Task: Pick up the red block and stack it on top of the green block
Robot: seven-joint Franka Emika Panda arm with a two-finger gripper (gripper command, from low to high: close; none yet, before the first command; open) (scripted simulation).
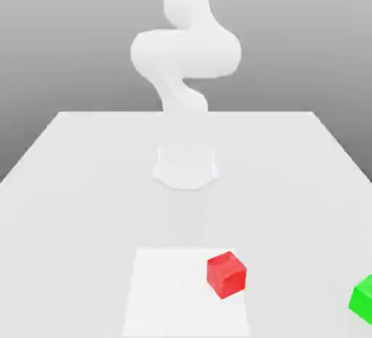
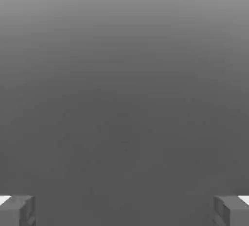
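Observation:
The red block point(image 1: 226, 275) is a small bright red cube resting on the white table point(image 1: 73, 184), near the front and slightly to the exterior view's right of centre. At the exterior view's right edge sits the green block point(image 1: 363, 299), partly cut off by the frame and well apart from the red one. In the hand view my gripper point(image 2: 124, 213) is open: its two grey fingertips point(image 2: 19, 210) stand far apart with nothing between them, against a plain grey background.
The white arm rises from its round base point(image 1: 186, 168) at the table's middle and bends up out of the picture. A brighter white square patch point(image 1: 174, 300) lies on the table under the red block.

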